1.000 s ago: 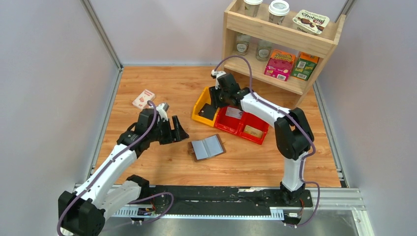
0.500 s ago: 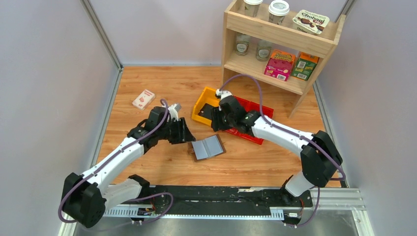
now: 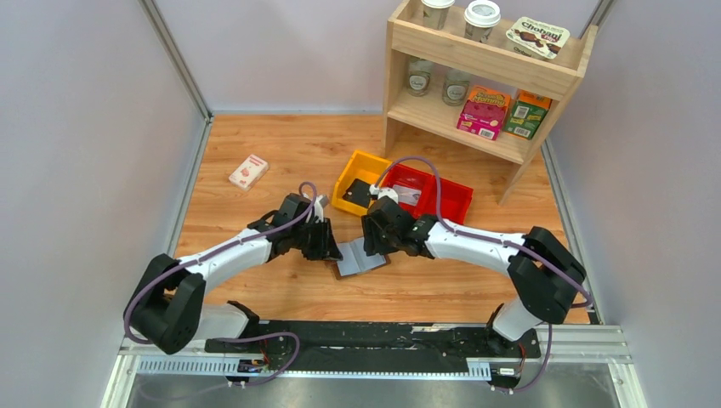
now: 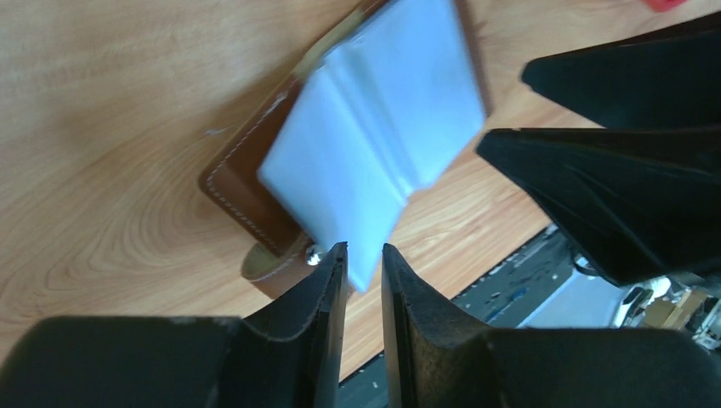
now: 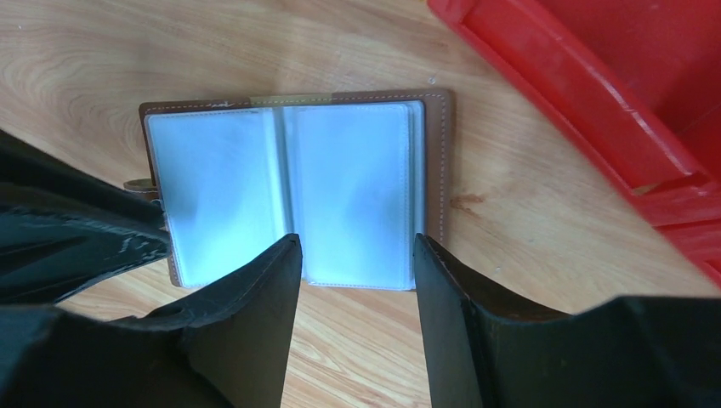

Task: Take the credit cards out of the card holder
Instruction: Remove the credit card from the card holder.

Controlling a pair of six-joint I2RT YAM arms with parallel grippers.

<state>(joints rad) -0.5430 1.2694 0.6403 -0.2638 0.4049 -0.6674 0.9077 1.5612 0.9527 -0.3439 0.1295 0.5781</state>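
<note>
The card holder [image 3: 358, 264] lies open on the wooden table, brown outside with pale grey-blue sleeves [image 5: 349, 187]. No credit card shows clearly in those sleeves. My left gripper [image 3: 332, 249] is at its left end. In the left wrist view the jaws [image 4: 364, 255] stand a narrow gap apart, and a corner of the card holder's [image 4: 374, 144] left sleeve lies between the tips. My right gripper [image 3: 372, 246] hangs over the right half. Its jaws [image 5: 357, 242] are half open and straddle the near edge of the right sleeve.
A yellow bin [image 3: 346, 184] with a dark flat piece and a red bin [image 3: 451, 204] stand just behind the holder. A wooden shelf [image 3: 476, 76] with boxes and cups is at the back right. A white-and-red small box [image 3: 247, 172] lies at the far left.
Both arms have come in to the card holder, the right one from over the bins and the left one from the left. The left jaws have narrowed a lot.
</note>
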